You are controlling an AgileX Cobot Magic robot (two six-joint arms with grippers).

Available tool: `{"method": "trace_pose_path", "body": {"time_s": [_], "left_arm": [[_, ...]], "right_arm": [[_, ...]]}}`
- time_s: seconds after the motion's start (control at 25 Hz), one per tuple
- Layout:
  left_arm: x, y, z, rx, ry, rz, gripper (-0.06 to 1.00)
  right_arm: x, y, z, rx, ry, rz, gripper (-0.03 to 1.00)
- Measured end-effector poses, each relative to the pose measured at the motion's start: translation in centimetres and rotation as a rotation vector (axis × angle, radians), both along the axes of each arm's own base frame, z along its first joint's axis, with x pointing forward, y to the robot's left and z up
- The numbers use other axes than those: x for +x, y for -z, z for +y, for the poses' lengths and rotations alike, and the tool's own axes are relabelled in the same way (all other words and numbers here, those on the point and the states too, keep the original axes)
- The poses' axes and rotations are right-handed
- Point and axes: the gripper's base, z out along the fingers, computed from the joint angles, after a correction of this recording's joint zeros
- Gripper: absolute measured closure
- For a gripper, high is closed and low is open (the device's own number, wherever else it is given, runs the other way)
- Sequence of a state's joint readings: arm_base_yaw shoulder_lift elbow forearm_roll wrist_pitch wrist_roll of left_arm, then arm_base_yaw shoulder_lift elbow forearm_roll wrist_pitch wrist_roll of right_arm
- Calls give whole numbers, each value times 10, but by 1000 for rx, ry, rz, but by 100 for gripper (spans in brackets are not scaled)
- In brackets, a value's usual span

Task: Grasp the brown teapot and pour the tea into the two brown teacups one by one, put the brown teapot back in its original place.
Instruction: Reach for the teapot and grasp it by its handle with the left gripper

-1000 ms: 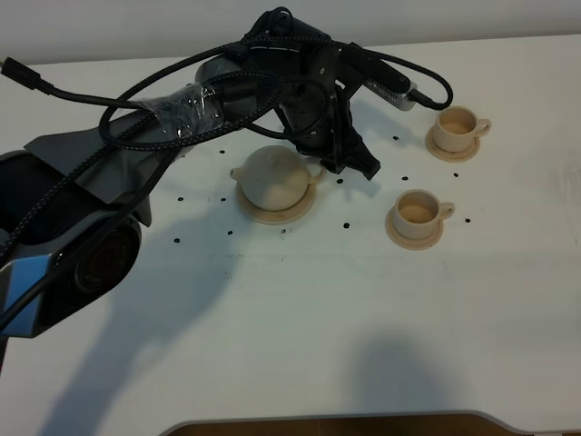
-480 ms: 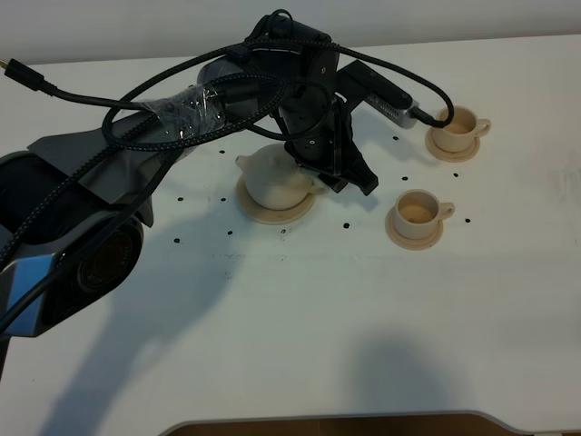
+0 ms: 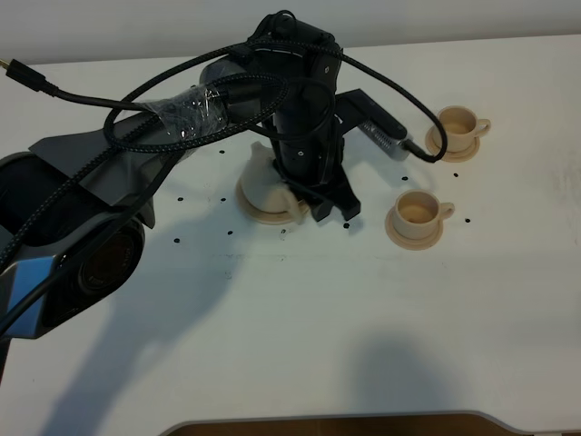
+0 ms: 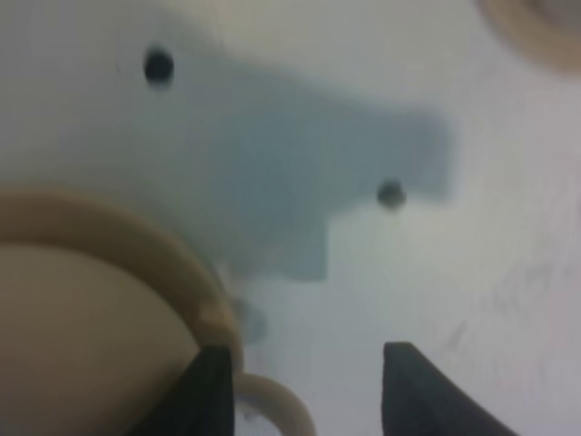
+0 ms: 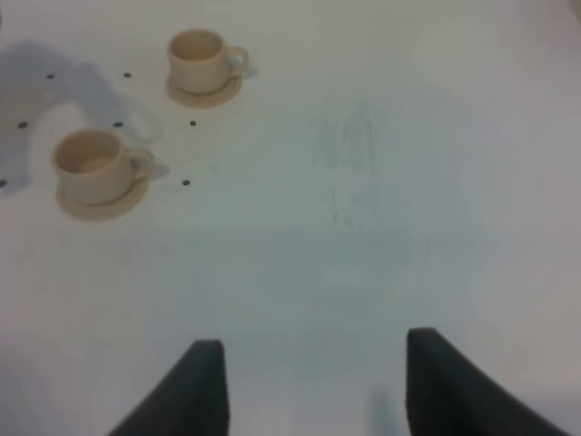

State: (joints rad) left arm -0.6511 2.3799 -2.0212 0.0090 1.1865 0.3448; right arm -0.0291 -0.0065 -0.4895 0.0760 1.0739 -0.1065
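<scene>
The brown teapot (image 3: 261, 182) sits on its round tan saucer (image 3: 265, 216) at the table's middle, mostly hidden under my left arm. My left gripper (image 3: 334, 211) is open and low at the teapot's right side. In the left wrist view the gripper (image 4: 309, 395) has its two fingers apart, with the teapot's loop handle (image 4: 277, 409) between them, close to one finger (image 4: 213, 391). The teapot body (image 4: 73, 345) fills that view's corner. The two brown teacups stand on their saucers to the right, one far (image 3: 457, 123) and one near (image 3: 418, 211). My right gripper (image 5: 313, 391) is open and empty above bare table.
The right wrist view shows both cups, far (image 5: 201, 53) and near (image 5: 91, 162). Small black dots (image 3: 347, 224) mark the white table around the teapot. My left arm's cables (image 3: 182, 109) loop over the table's back left. A cup saucer's rim (image 4: 536, 27) shows in the left wrist view.
My left gripper has swung from behind and right of the teapot toward the front, down along its handle side. It now covers more of the teapot. The cups have not moved.
</scene>
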Motion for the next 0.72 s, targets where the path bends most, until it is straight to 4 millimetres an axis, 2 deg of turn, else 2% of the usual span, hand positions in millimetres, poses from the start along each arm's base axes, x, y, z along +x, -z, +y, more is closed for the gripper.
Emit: {"method": "trace_pose_path", "body": {"time_s": [0.32, 0.72], "left_arm": [[3, 0, 5, 62, 70, -32, 54], [2, 0, 5, 52, 117, -22, 57]], "right_arm": [[0, 0, 0, 0, 0, 0, 53], [0, 0, 0, 0, 0, 0, 53]]}}
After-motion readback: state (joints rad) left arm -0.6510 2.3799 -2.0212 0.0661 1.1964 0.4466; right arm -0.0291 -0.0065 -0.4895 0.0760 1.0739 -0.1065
